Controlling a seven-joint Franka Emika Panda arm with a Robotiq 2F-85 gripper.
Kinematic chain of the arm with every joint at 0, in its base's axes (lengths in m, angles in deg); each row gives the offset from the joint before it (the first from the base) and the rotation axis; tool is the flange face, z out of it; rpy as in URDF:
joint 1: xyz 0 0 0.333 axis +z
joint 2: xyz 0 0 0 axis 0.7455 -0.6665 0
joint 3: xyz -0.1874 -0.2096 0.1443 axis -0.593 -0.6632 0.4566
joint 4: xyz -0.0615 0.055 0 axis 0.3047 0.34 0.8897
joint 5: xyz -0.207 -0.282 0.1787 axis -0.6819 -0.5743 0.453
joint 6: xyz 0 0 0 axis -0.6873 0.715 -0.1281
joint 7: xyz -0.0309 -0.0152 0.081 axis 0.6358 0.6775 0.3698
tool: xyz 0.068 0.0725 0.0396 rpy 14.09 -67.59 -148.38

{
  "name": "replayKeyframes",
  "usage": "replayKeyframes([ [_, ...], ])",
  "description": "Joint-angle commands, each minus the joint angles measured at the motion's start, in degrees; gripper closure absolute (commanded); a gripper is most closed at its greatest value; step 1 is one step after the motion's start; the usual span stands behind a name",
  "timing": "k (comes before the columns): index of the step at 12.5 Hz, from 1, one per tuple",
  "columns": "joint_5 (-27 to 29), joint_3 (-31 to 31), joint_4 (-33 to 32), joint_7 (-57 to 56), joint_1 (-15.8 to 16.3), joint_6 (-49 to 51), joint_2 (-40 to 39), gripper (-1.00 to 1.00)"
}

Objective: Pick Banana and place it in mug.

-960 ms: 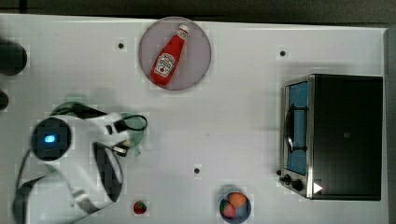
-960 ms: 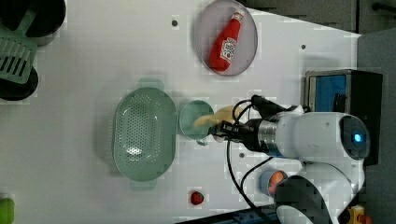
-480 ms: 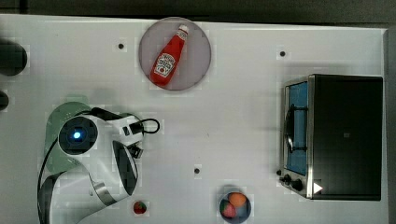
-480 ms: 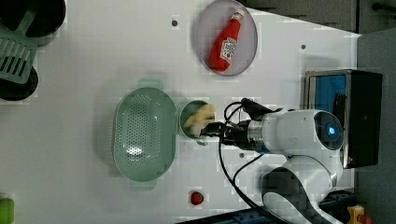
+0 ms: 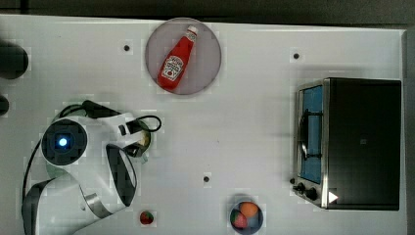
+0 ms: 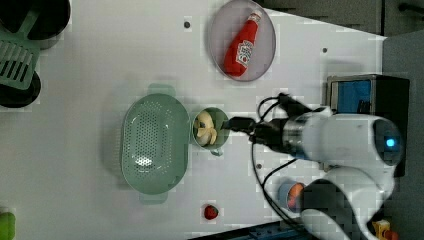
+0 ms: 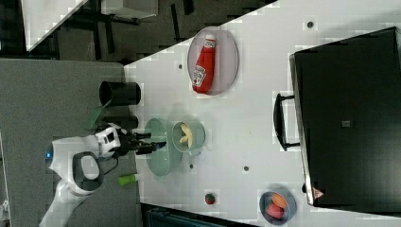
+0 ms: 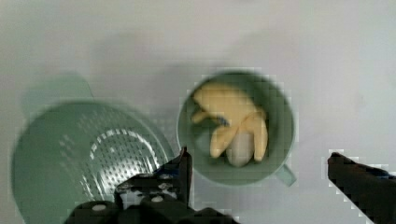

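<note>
So compared with half a second back, the banana point(image 6: 205, 129) isn't pinched at the tip of the end effector point(image 6: 235, 123) anymore. It's lying down inside the mug point(image 6: 210, 127) now, peeled-looking pale pieces curled against the inner wall. In the left view the arm point(image 6: 340, 145) has slid toward the left view's right, so the black tip sits just over the mug's rim on that side instead of over the middle. In the top view the white arm body point(image 5: 88, 161) has shifted a bit too, and it covers most of the mug there, with just a sliver of rim point(image 5: 145, 142) peeking out.

The wrist view shows the end effector point(image 8: 261, 172) spread wide and holding nothing: one dark finger point(image 8: 180, 170) sits beside the mug near the colander point(image 8: 88, 158), the other point(image 8: 362, 179) is well out past the mug's handle side. The banana point(image 8: 233, 126) lies in the mug point(image 8: 280, 116) between and below them, touching neither finger.

The mug stands on the white worktop point(image 6: 125, 60) just beside the colander point(image 6: 155, 143). The ketchup bottle point(image 6: 242, 46) lies on its round plate point(image 6: 267, 60), well apart from all this.
</note>
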Motion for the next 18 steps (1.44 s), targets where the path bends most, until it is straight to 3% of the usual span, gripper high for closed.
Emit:
replayKeyframes([
  [1,-0.11,-6.34,7.99,2.62,-2.96,9.53,7.29,-1.00],
  [5,-0.94,-16.72,19.09,2.37,-3.79,29.08,11.58,-1.00],
  [10,-2.81,-24.15,28.25,2.36,-3.85,41.72,11.84,-1.00],
  [18,-2.80,-25.00,28.38,2.36,-3.84,39.97,10.97,-1.00],
])
